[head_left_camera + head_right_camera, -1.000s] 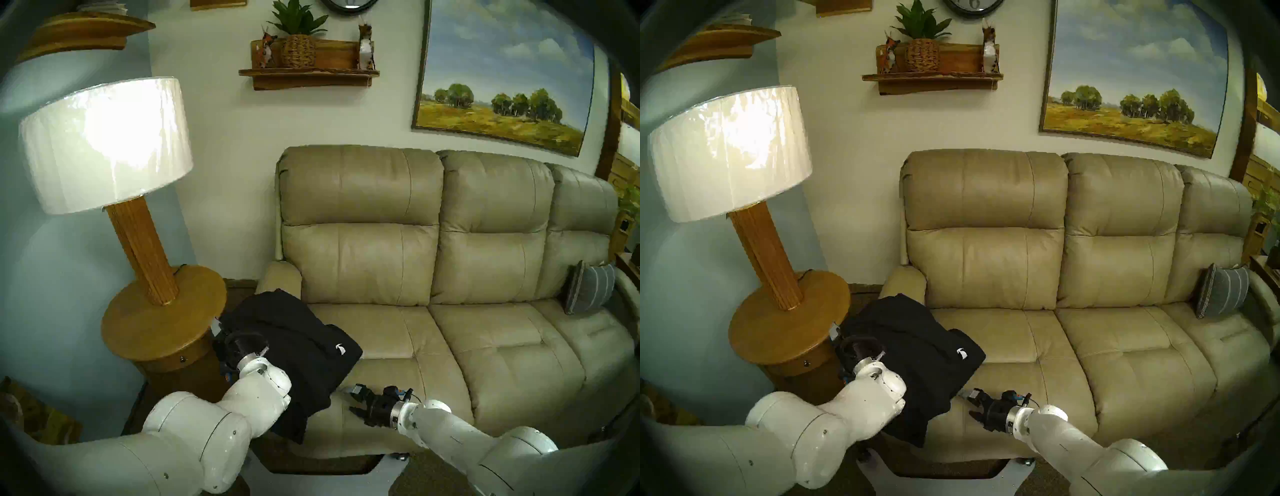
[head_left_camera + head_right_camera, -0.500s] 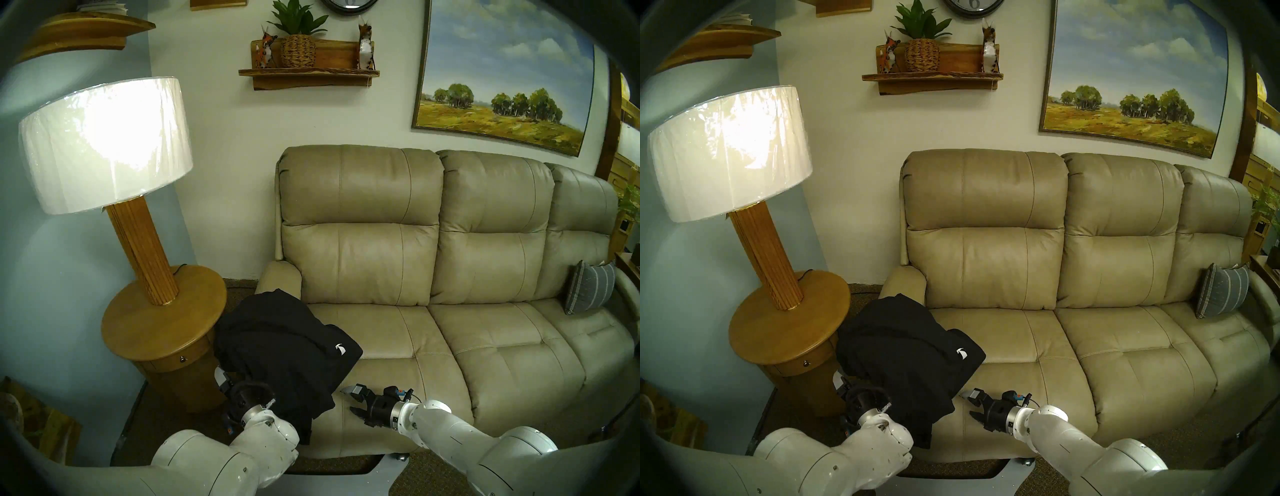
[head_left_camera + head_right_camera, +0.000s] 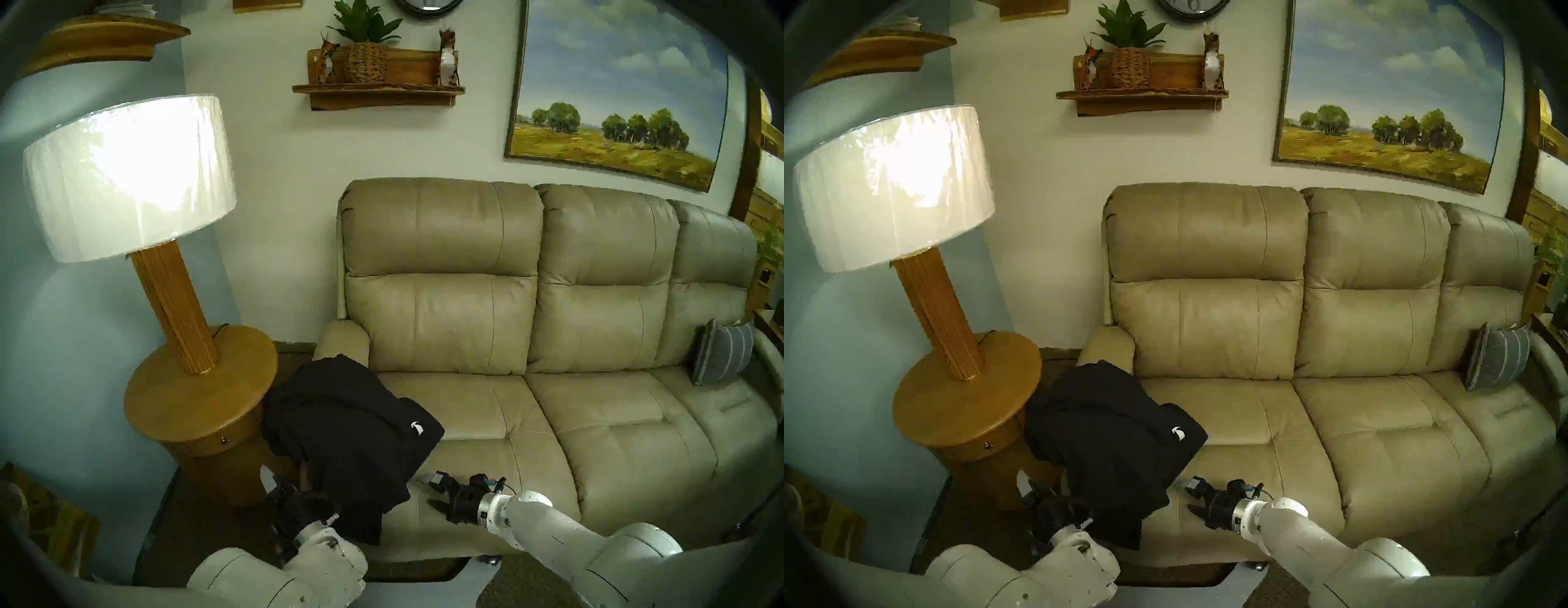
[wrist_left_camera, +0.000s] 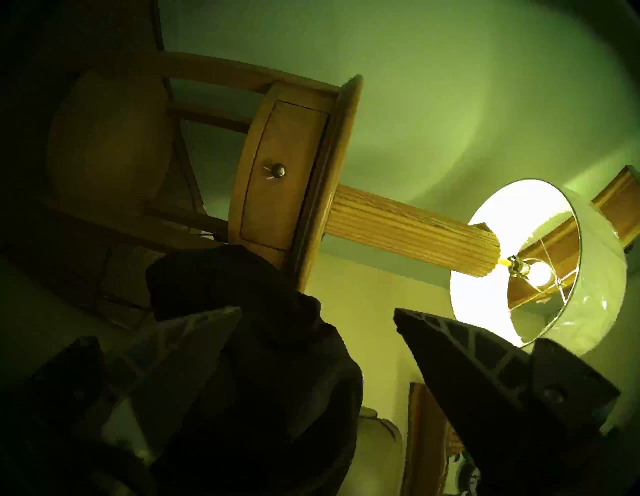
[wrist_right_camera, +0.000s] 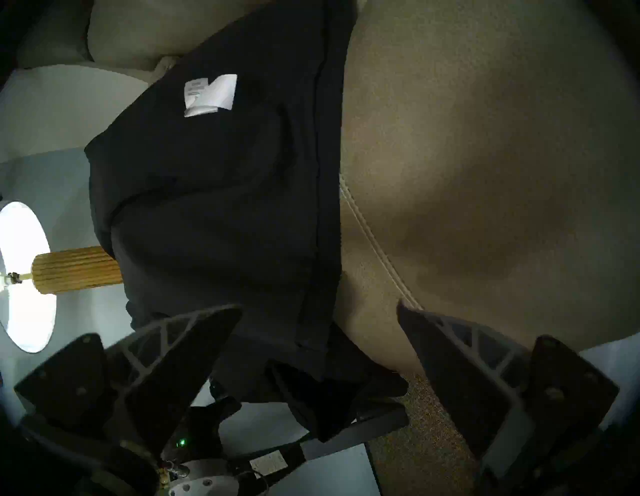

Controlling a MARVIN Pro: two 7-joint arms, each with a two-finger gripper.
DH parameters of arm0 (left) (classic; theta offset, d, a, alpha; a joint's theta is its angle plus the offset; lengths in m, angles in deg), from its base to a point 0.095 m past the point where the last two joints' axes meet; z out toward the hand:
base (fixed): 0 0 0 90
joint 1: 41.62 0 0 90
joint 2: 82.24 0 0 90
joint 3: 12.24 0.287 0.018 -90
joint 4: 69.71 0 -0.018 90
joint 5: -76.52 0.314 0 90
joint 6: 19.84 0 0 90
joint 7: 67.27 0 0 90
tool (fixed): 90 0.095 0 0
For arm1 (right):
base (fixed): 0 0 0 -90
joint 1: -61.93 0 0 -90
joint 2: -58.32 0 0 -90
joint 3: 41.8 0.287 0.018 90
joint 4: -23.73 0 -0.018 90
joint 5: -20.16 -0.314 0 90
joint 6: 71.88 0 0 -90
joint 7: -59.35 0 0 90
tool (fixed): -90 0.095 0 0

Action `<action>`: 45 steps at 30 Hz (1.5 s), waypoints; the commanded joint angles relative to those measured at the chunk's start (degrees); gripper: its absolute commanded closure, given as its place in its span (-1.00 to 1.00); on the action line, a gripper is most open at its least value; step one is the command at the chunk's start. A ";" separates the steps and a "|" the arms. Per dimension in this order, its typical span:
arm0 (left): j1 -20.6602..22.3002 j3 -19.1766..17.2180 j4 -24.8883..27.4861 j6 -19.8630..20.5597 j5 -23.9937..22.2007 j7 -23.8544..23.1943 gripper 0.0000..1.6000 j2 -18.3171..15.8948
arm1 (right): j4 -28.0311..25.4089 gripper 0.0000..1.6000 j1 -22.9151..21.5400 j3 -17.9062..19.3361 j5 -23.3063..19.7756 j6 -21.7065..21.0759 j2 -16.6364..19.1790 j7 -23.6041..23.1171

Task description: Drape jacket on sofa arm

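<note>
The black jacket (image 3: 348,429) lies slumped over the sofa arm (image 3: 343,339), soft and floppy, best pinched at its hem. Both the left gripper (image 4: 317,332) and right gripper (image 3: 430,494) stand apart, holding nothing.

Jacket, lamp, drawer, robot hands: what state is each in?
jacket: draped over the sofa arm, unheld
lamp: lit
side table drawer: shut
left end effector: open, empty
right end effector: open, empty
</note>
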 commanded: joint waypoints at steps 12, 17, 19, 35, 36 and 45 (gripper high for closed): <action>4.20 6.01 1.33 3.35 6.32 -4.54 -1.00 2.08 | -0.63 -1.00 -0.55 0.86 -1.03 0.77 -3.20 -0.71; 7.22 8.15 2.44 4.69 8.33 -4.54 -1.00 3.97 | -0.48 -1.00 -0.53 1.37 -1.31 1.12 -3.66 -0.60; 7.81 8.67 2.53 4.85 8.78 -4.54 -1.00 4.39 | -0.39 -1.00 -0.53 1.51 -1.38 1.21 -3.71 -0.55; 12.78 9.15 0.73 5.25 8.86 1.45 -1.00 8.83 | 2.32 -1.00 -0.84 4.84 -3.09 2.71 -3.57 -0.11; 12.79 8.94 0.67 5.17 8.79 1.85 -1.00 8.88 | 2.47 -1.00 -0.91 4.97 -3.13 2.79 -3.59 -0.08; 12.07 6.86 0.55 4.33 7.41 3.34 -1.00 8.46 | 3.62 -1.00 -1.36 5.77 -3.23 3.41 -3.95 0.19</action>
